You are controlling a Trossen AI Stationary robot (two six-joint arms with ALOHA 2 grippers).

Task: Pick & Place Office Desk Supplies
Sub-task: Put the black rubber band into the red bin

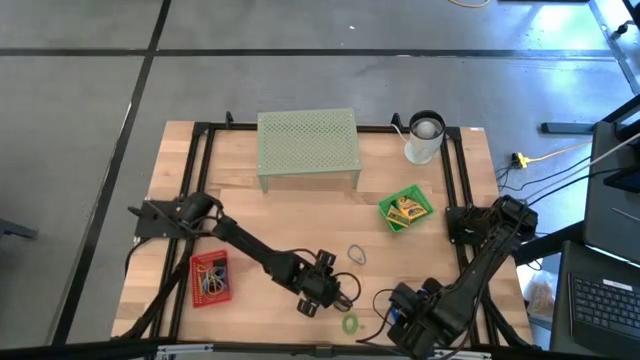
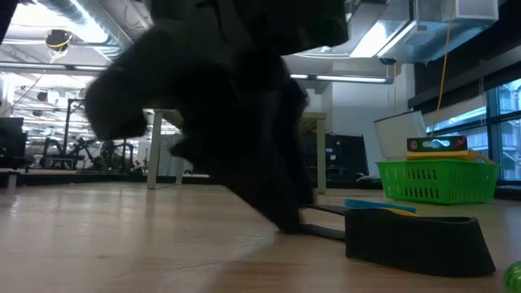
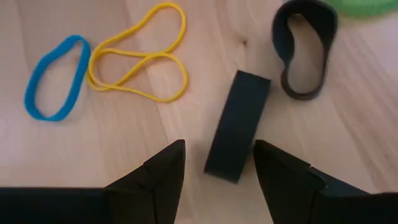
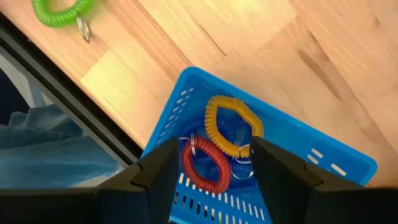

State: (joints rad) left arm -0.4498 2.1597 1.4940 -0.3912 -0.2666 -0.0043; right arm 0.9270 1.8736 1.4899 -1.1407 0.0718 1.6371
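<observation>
Between the spread, empty fingers of the left gripper [image 3: 214, 165] we see a flat black band [image 3: 237, 134] on the bench [image 3: 373, 112], its long axis running away from the gripper. Beyond lie yellow [image 3: 140, 56] and blue rubber bands [image 3: 56, 78]. The right gripper [image 4: 208, 162], open and empty, hangs over coil rings [image 4: 233, 127] in the blue tray [image 4: 311, 162].

- The mesh riser [image 1: 308, 147] stands at the table's [image 1: 250, 220] back edge.
- Right of the riser: a cup [image 1: 424, 138].
- Front-right of the riser: a tray [image 1: 406, 209] (items inside).
- Front-left: another tray [image 1: 211, 278], holding bands.
</observation>
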